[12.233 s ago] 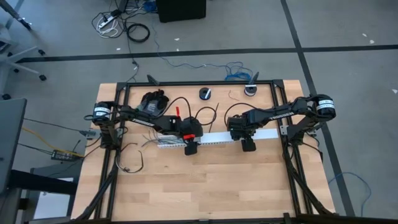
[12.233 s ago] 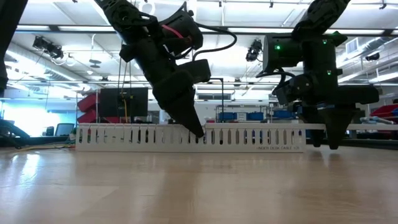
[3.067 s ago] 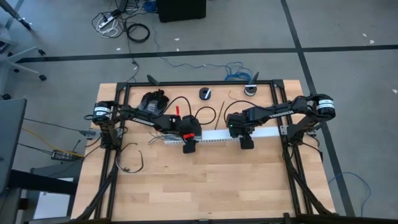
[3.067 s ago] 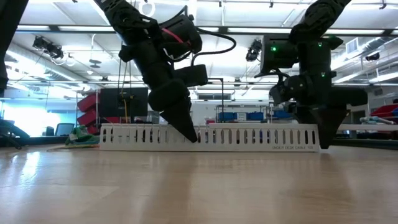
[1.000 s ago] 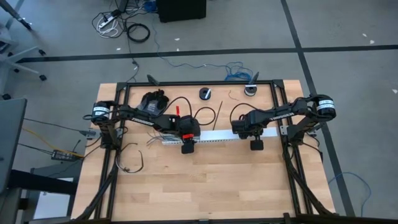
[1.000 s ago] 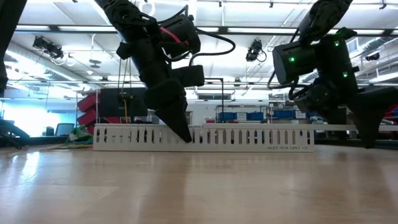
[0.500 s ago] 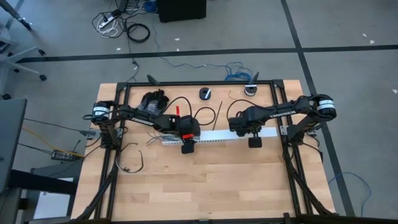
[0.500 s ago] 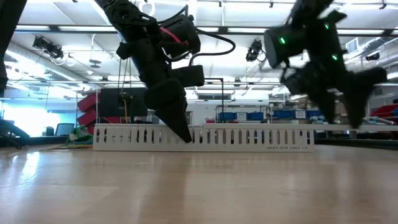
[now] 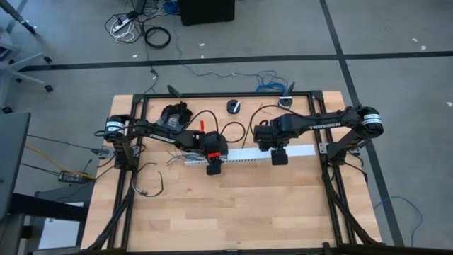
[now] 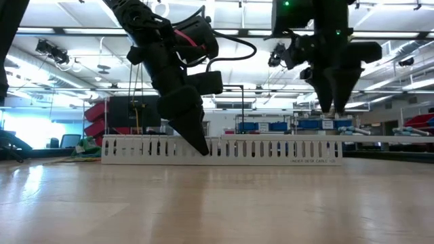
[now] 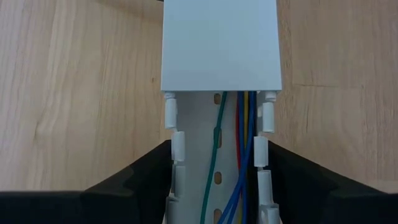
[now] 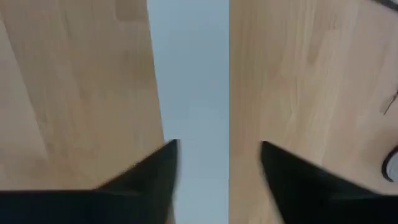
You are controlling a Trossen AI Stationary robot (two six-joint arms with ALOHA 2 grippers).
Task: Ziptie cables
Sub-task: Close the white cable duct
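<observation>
Left claw [image 10: 202, 146] straddles the white duct [image 10: 224, 150] mid-table, fingers on both walls, coloured cables [image 11: 239, 155] lying inside; right claw [image 10: 333, 102] hovers part-open above the duct's covered end.

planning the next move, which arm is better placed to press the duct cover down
Right, probably: the right gripper hangs open above the covered stretch of the white duct, free to descend. The left gripper already straddles the duct's uncovered part, steadying it.

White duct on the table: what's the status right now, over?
Left end effector clamped across white duct. Right end effector open, hovering above duct's covered end. Coloured wires lying in uncovered section, no ziptie visible. Nothing blocking.
</observation>
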